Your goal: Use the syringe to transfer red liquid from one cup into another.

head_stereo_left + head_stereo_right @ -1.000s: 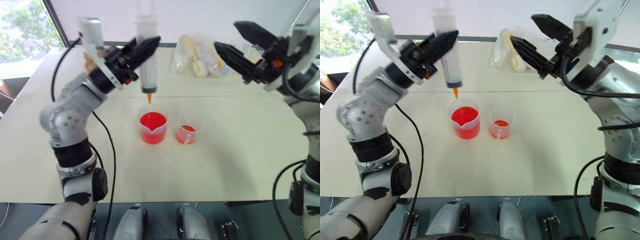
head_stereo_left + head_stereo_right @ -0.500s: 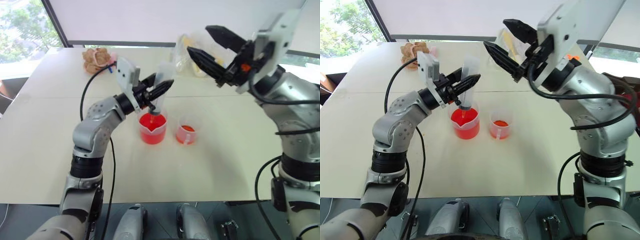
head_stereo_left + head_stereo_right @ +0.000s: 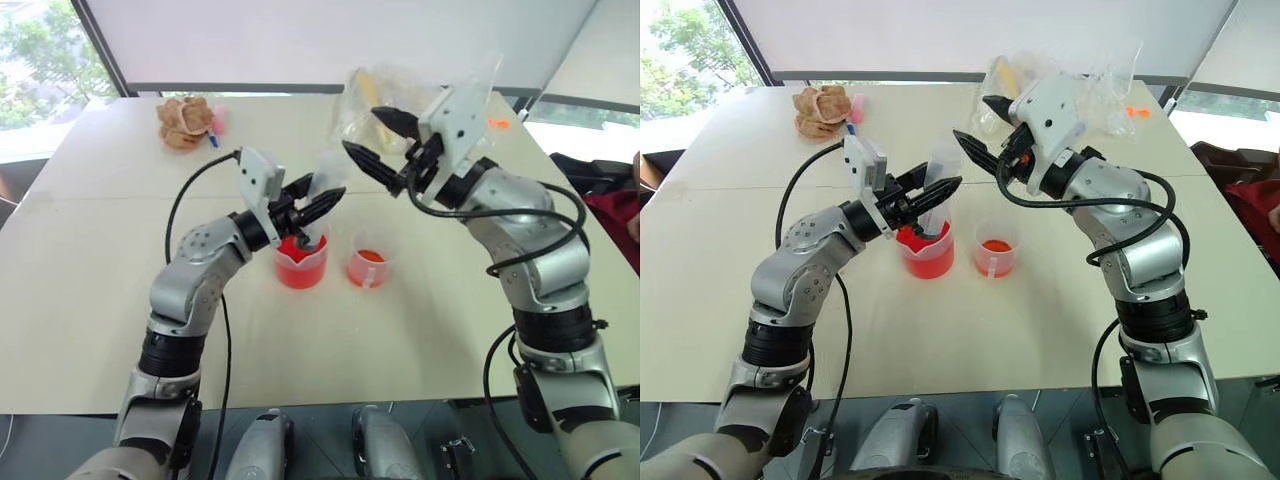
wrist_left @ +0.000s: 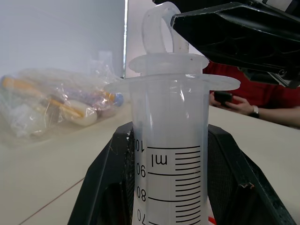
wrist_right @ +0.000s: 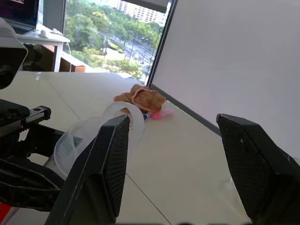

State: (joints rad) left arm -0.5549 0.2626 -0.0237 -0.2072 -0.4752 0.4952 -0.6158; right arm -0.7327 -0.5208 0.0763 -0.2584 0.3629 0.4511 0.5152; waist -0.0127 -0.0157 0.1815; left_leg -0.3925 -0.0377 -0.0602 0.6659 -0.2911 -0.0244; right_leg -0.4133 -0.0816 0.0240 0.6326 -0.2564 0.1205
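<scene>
Syringe: clear, graduated barrel, tilted, lower end down inside the beaker, plunger ring at the top; at mid-table, left of centre.
Left gripper: clamped on the syringe barrel, black fingers on either side.
Beaker: wide, spouted, clear plastic, red liquid inside; directly under the syringe.
Small cup: just right of the beaker, apart from it, a little red liquid in the bottom.
Right gripper: spread wide, holding nothing, above and just right of the plunger ring.
Table: pale top carrying both vessels.
Plastic bag: clear, yellowish contents, far side beyond the right gripper.
Brown lump: far left corner, small pink item beside it.
</scene>
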